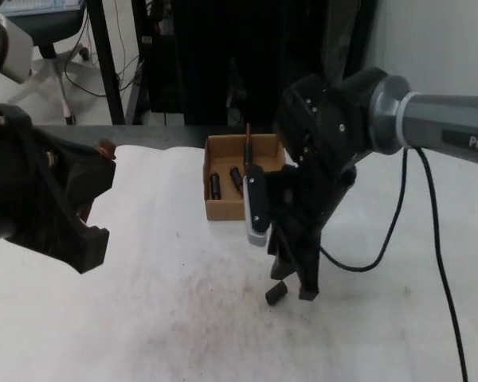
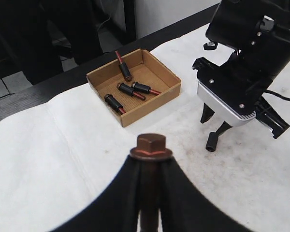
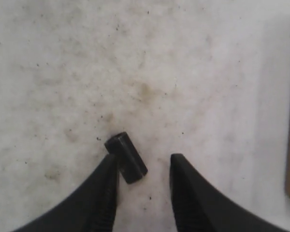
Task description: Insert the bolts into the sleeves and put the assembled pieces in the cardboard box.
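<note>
White cloth [image 1: 143, 318]; right claw [image 3: 143, 159] spread astride sleeve [image 3: 126, 157], maybe touching; left claw [image 2: 150, 163] pinching bolt [image 2: 150, 144].

Black jaws, grey arm link [image 1: 434, 119], trailing black cable [image 1: 442, 270]

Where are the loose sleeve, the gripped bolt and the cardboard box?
sleeve [image 3: 126, 157]: right wrist view, middle of its side.
bolt [image 2: 151, 144]: left wrist view, its hex head.
cardboard box [image 2: 152, 107]: left wrist view, its outer wall.
</note>
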Robot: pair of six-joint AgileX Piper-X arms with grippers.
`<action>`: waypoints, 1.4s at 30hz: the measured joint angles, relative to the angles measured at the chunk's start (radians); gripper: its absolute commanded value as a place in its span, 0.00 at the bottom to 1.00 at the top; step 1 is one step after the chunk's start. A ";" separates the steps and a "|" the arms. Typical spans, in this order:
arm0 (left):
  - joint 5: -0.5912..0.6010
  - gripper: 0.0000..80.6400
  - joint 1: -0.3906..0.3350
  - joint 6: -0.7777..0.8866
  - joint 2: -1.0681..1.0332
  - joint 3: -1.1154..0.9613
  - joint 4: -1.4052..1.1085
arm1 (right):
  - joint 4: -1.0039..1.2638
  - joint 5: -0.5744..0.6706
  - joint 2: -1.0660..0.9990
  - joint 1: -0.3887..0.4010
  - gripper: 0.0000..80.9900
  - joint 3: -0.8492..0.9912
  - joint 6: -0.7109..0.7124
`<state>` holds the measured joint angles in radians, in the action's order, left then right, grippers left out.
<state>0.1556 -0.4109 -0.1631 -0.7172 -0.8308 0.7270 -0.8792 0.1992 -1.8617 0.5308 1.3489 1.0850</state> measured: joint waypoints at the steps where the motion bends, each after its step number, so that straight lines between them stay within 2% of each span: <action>1: 0.000 0.00 0.000 0.000 0.000 0.000 0.000 | -0.003 0.003 -0.002 -0.007 0.42 0.000 0.009; 32: -0.044 0.00 0.000 -0.036 0.000 0.000 0.005 | 0.000 0.031 -0.139 -0.020 0.42 0.002 0.054; 35: -0.044 0.00 0.000 -0.036 0.000 0.000 0.005 | 0.003 0.031 -0.139 -0.017 0.33 0.002 0.054; 38: -0.044 0.00 0.000 -0.036 0.000 0.000 0.005 | 0.012 0.031 -0.139 -0.010 0.06 0.002 0.054; 39: -0.044 0.00 0.000 -0.036 0.000 0.000 0.005 | 0.015 0.031 -0.139 -0.008 0.01 0.002 0.054; 42: -0.049 0.00 0.000 -0.036 0.000 0.000 0.005 | 0.016 0.024 -0.139 -0.001 0.01 0.002 0.054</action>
<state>0.1069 -0.4109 -0.1988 -0.7172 -0.8308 0.7320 -0.8636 0.2230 -2.0003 0.5293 1.3514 1.1394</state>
